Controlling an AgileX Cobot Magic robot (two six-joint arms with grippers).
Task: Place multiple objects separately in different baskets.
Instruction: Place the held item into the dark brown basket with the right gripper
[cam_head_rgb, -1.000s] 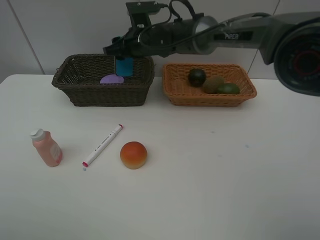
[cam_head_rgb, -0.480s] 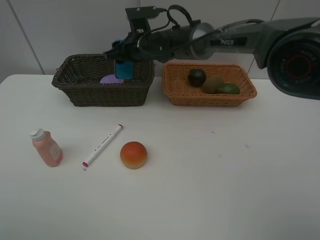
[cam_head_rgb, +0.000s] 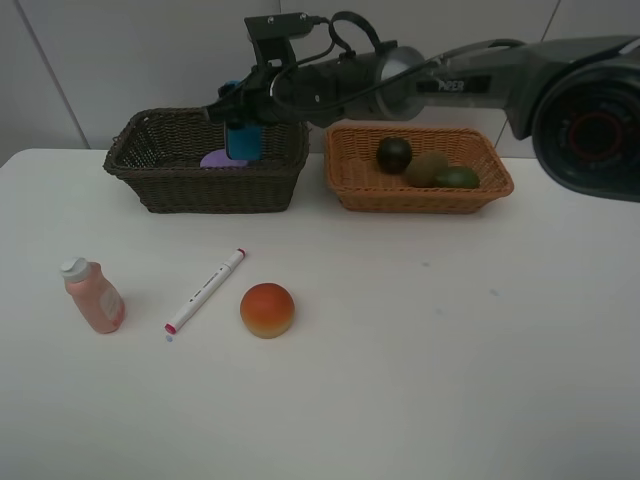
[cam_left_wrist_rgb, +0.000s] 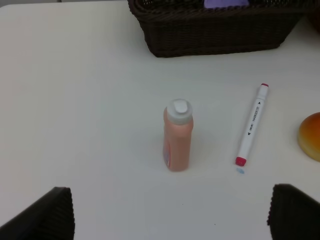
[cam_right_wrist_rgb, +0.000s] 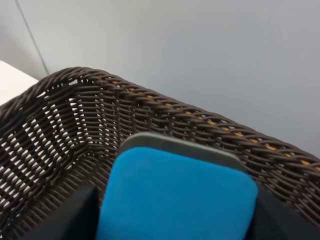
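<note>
My right gripper (cam_head_rgb: 243, 128) reaches across to the dark brown basket (cam_head_rgb: 150, 178) and is shut on the blue eraser (cam_head_rgb: 243, 138), holding it over the basket's inside; the eraser fills the right wrist view (cam_right_wrist_rgb: 175, 197). The purple-lidded jar (cam_head_rgb: 218, 158) lies in that basket. The light orange basket (cam_head_rgb: 350, 188) holds the mangosteen (cam_head_rgb: 394, 154), kiwi (cam_head_rgb: 426, 168) and lime (cam_head_rgb: 458, 177). On the table lie the pink bottle (cam_head_rgb: 94, 296), white marker (cam_head_rgb: 205, 290) and orange-red fruit (cam_head_rgb: 267, 309). My left gripper (cam_left_wrist_rgb: 170, 210) is open above the bottle (cam_left_wrist_rgb: 178, 135).
The table's back edge meets a grey wall just behind both baskets. In the left wrist view the marker (cam_left_wrist_rgb: 252, 125) lies beside the bottle, the fruit (cam_left_wrist_rgb: 311, 136) at the frame edge, and the dark basket (cam_left_wrist_rgb: 215, 32) beyond.
My right gripper has barely shifted the blue eraser over the dark basket. Everything on the table is unmoved.
</note>
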